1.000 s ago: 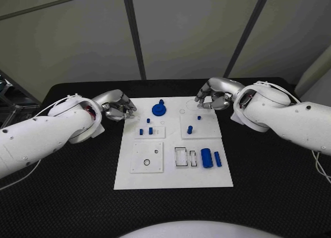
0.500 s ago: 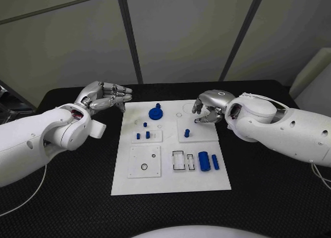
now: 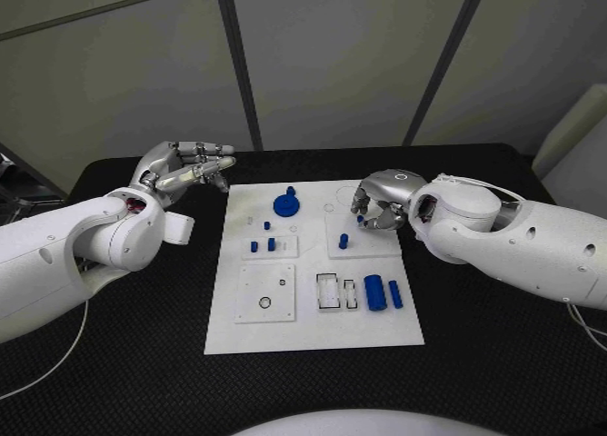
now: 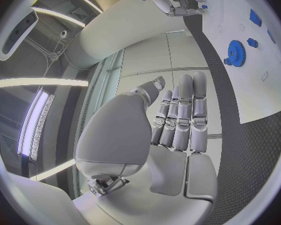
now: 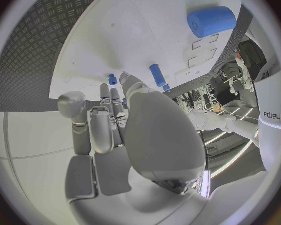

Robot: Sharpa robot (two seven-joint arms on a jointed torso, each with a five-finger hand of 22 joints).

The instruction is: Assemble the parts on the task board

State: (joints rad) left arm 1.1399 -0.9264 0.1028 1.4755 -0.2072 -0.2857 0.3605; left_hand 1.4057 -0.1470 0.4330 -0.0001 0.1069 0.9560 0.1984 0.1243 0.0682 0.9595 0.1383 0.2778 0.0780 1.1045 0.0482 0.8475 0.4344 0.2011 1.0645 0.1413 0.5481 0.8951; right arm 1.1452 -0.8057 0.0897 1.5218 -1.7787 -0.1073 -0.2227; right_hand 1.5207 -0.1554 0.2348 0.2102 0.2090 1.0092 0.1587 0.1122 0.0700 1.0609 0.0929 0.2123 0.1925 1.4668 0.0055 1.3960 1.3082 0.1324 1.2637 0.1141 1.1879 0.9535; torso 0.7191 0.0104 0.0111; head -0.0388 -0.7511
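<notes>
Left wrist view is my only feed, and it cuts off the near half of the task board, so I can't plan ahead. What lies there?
Observer: In the head view, a thick blue cylinder and a thinner blue rod lie side by side at the near right of the task board.
Operator: And near left?
Observer: A white square plate with a small black ring on it.
Operator: Is the other arm holding a part?
Observer: I cannot tell. The right wrist view shows a short blue peg just past the fingers of the right hand, contact unclear.
</notes>
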